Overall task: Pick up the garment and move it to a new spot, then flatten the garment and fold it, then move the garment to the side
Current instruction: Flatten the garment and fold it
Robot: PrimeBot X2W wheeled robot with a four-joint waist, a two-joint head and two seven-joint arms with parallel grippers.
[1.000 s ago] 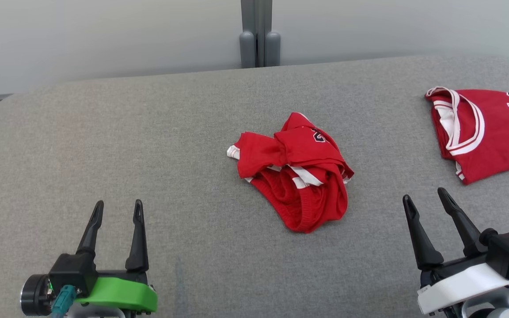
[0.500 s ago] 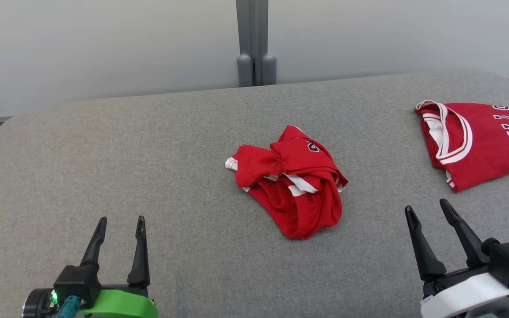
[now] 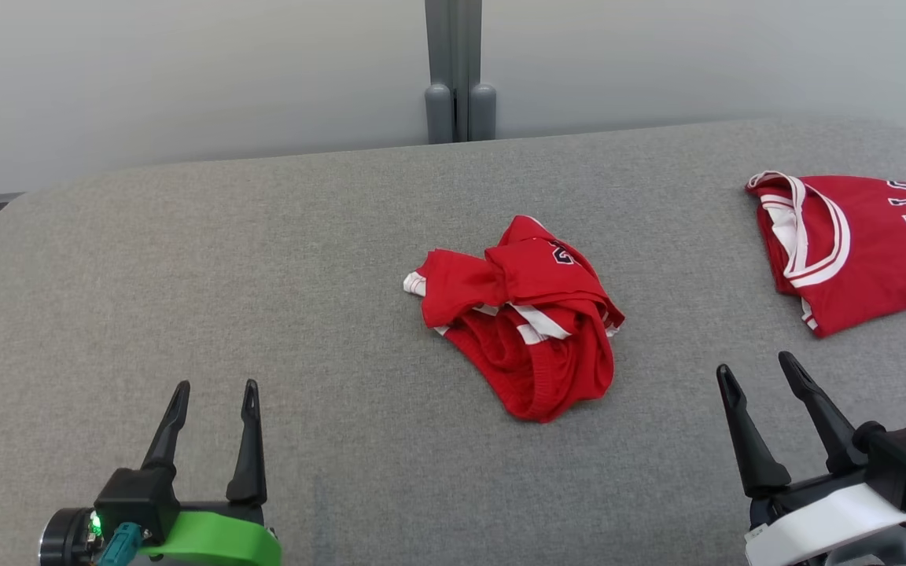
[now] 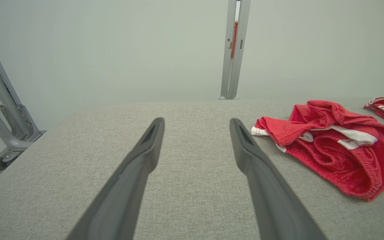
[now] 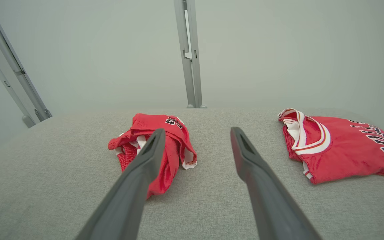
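Note:
A crumpled red garment (image 3: 524, 314) with white stripes lies in a heap in the middle of the grey padded table (image 3: 264, 275). My left gripper (image 3: 215, 385) hovers open near the front left, well to the left of the heap, with nothing between its fingers. In the left wrist view the garment (image 4: 332, 150) lies to the right of the open left gripper (image 4: 197, 120). My right gripper (image 3: 754, 362) stands open at the front right, apart from the heap. In the right wrist view the garment (image 5: 152, 120) sits partly behind the left finger of the right gripper (image 5: 197, 130).
A second red jersey (image 3: 870, 244) with white trim and dark letters lies folded flat at the table's right end, also in the right wrist view as the jersey (image 5: 342, 146). A grey post (image 3: 459, 79) stands behind the table's rounded far edge against a pale wall.
The whole head picture has shifted a little down and back, so the camera moved. The garment lies as before and both grippers stay open in place.

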